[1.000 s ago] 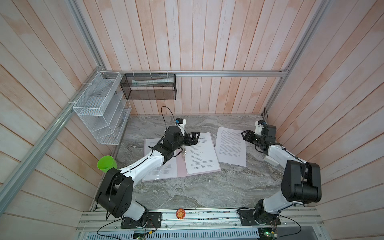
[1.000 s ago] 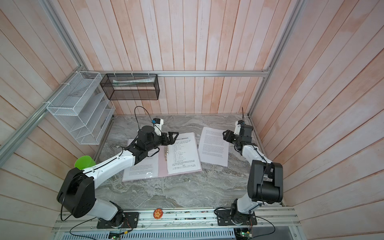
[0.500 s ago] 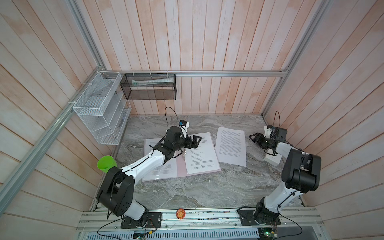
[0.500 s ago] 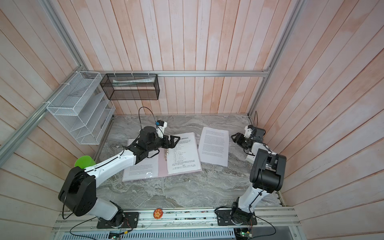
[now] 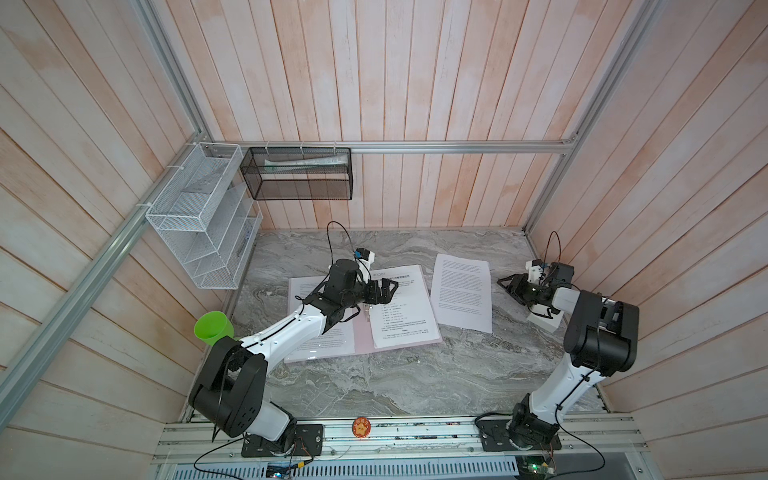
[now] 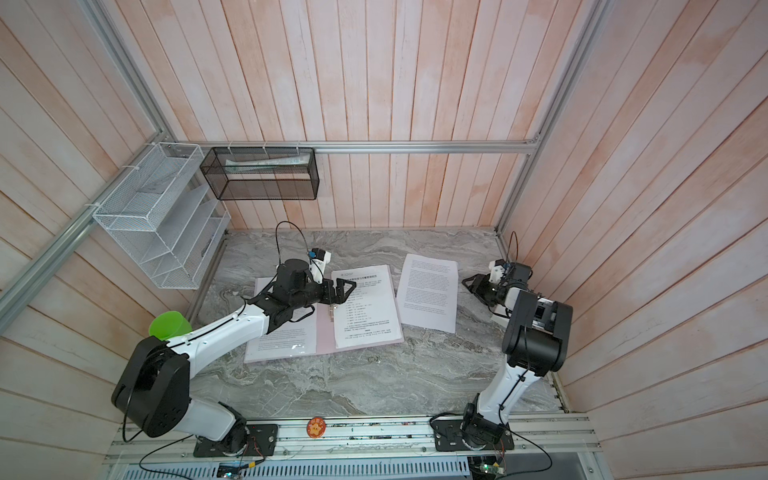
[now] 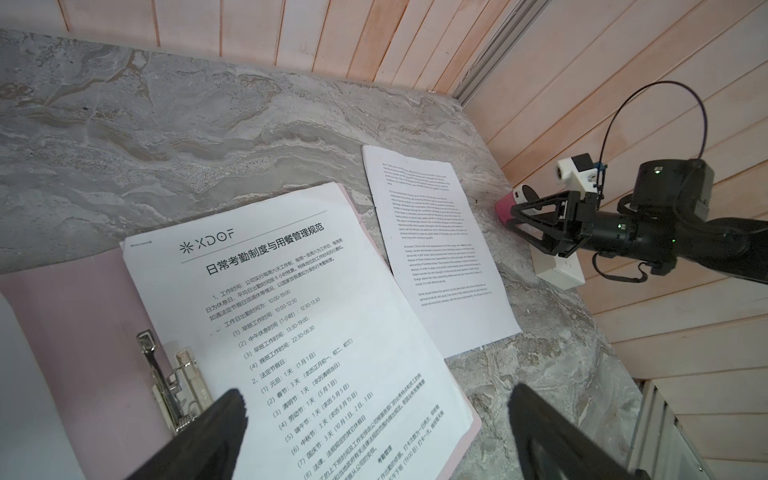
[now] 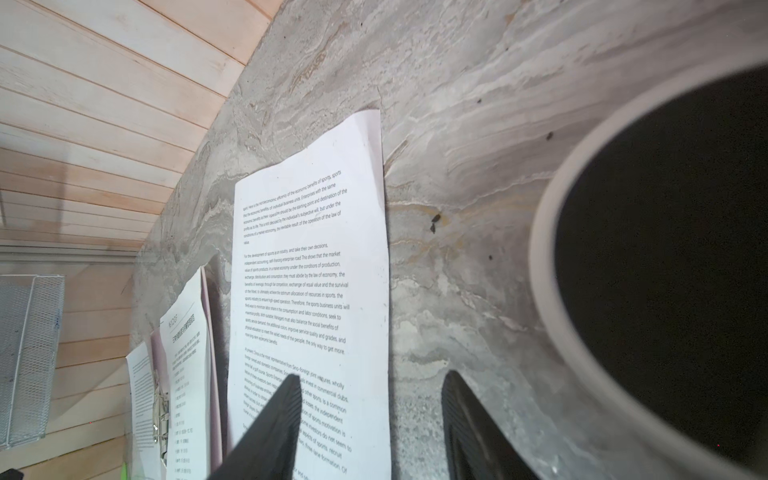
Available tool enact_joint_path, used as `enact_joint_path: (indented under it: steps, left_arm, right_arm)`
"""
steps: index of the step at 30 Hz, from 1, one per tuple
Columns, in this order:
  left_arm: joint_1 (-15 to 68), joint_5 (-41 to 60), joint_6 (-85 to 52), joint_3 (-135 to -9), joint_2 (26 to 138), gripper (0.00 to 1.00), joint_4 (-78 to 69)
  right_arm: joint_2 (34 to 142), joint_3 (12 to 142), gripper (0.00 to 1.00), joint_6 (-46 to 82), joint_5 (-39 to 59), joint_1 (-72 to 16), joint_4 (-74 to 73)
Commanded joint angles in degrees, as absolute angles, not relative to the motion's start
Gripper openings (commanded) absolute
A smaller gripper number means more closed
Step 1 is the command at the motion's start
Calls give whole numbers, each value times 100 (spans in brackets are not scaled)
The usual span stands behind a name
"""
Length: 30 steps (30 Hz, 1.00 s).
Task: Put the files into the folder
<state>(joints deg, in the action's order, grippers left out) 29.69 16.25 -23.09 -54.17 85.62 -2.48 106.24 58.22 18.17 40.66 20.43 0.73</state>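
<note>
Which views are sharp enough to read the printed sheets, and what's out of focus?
Left wrist view: sharp, the heading on the top sheet in the folder reads clearly. Right wrist view: the loose sheet is legible, but the dark round rim near the lens is out of focus. In both top views the light is even but the print is too small to read.

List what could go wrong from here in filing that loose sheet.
1. The loose sheet lies flat on the table; the right hand, open beside its edge, may crumple or merely push it.
2. The left hand hovers open over the filed sheet on the folder and could drag it askew.
3. The white box by the right hand could get knocked.
</note>
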Motion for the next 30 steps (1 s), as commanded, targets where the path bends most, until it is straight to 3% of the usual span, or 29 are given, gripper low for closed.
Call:
enact_joint_path:
  steps: [1, 23, 30]
  left_arm:
    - [2944, 1728, -2232, -5262, 8430, 100, -351]
    - [2852, 1766, -2294, -4955, 8397, 100, -427]
    - [2825, 1848, -2329, -4969, 8517, 100, -509]
  right_arm:
    - [10654, 5606, 52, 1714, 4157, 1826, 327]
    - [10907, 4975, 50, 1572, 4166, 1744, 544]
    - [11253, 4966, 44, 2171, 5553, 1717, -326]
